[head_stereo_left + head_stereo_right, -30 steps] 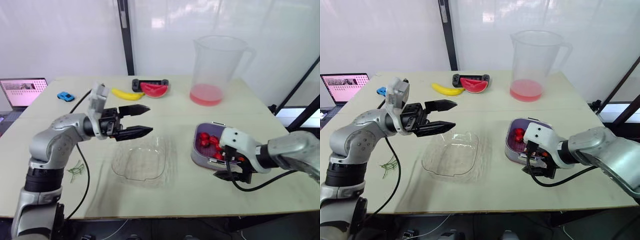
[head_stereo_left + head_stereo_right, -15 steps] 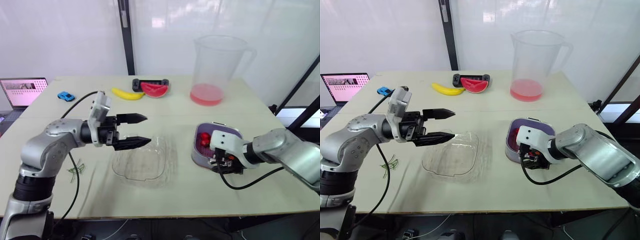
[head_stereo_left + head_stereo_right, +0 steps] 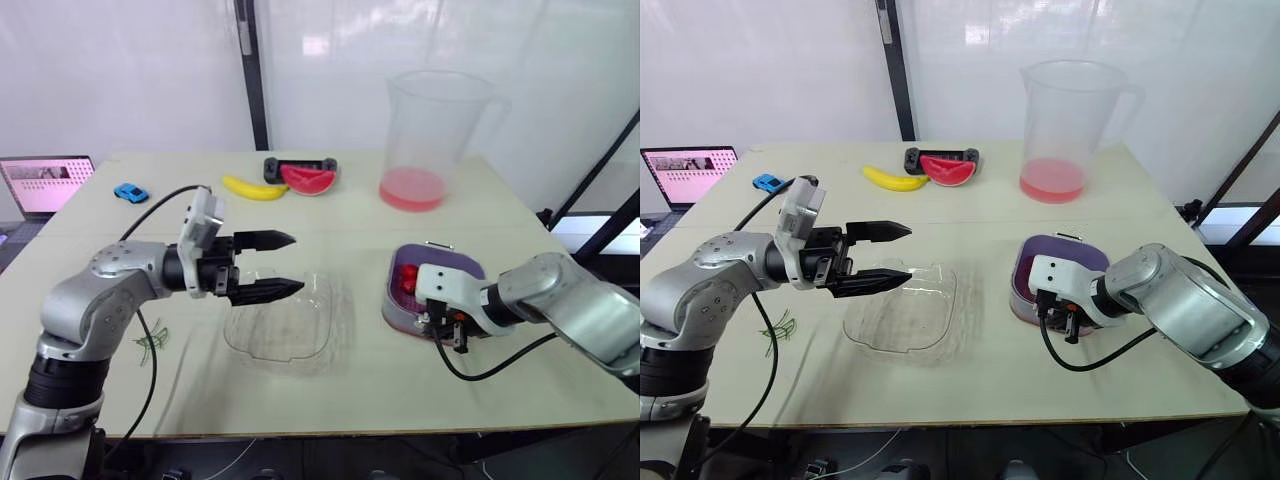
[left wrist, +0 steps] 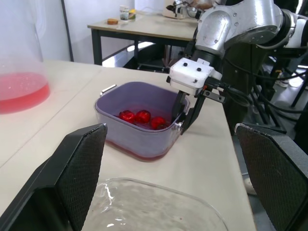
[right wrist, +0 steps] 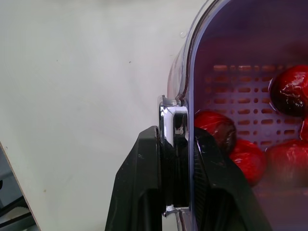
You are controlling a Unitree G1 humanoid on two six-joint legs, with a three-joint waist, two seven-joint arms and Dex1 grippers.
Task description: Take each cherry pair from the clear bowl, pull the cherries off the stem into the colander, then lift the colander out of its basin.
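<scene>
The purple colander [image 3: 442, 264] sits in its clear basin [image 5: 185, 62] at the right of the table, with several red cherries [image 4: 142, 116] inside. My right gripper [image 5: 175, 142] is shut on the colander's metal handle [image 5: 172, 126] at the near rim, one finger outside the wall and one inside. The clear bowl [image 3: 285, 325] lies in the middle of the table and looks empty. My left gripper [image 3: 297, 262] hovers open well above the bowl, holding nothing and pointing toward the colander.
A large clear pitcher [image 3: 440, 130] with pink liquid stands at the back right. A banana [image 3: 255, 189], a watermelon slice [image 3: 308, 179], a blue toy car [image 3: 130, 192] and a laptop [image 3: 45, 183] lie at the back left. Green stems [image 3: 152, 340] lie left of the bowl.
My right gripper has moved up to the colander's near rim and shut on the handle. The left arm has sunk a little toward the bowl, still open.
</scene>
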